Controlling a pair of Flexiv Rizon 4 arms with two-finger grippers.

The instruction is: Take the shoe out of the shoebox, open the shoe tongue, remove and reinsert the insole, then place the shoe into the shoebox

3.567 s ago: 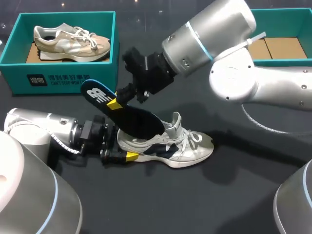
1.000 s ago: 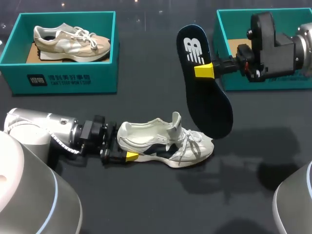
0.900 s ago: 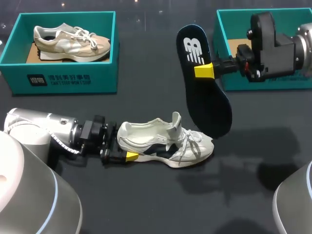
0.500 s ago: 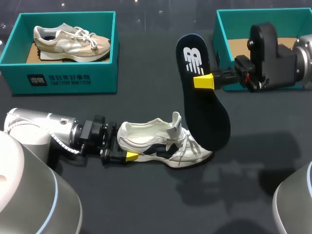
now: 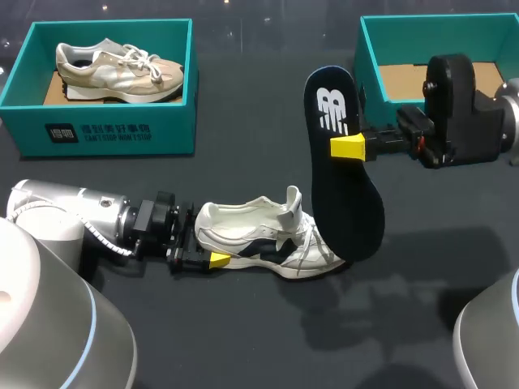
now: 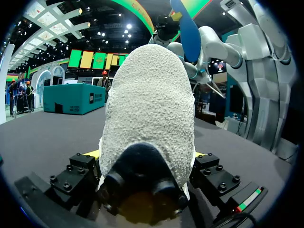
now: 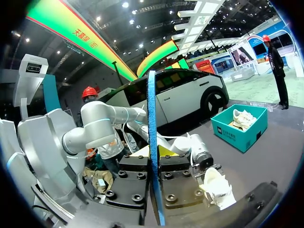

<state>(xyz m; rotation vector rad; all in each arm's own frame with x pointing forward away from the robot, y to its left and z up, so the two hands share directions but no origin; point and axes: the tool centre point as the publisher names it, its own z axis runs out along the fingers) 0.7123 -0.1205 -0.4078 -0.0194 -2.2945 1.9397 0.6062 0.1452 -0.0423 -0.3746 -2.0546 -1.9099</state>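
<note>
A white and grey shoe [image 5: 272,239] stands upright on the dark table, toe to the right. My left gripper [image 5: 207,241] is shut on its heel; in the left wrist view the heel [image 6: 147,109] fills the gap between both fingers of my left gripper [image 6: 145,161]. Above the shoe's toe hangs a dark navy insole [image 5: 345,186] with a white logo, toe end down. My right gripper [image 5: 347,146] is shut on the insole's middle. From the right wrist the insole [image 7: 152,123] stands edge-on between the jaws of my right gripper [image 7: 153,166], with the shoe [image 7: 216,185] below.
A teal shoebox [image 5: 105,134] holding a beige shoe [image 5: 117,69] stands at the back left. A second teal shoebox [image 5: 389,24] with a bare cardboard floor stands at the back right, behind my right arm.
My right gripper has carried the insole higher and slightly to the right, so its toe end now hangs in front of the shoe's toe. The left gripper and the shoe have not moved.
</note>
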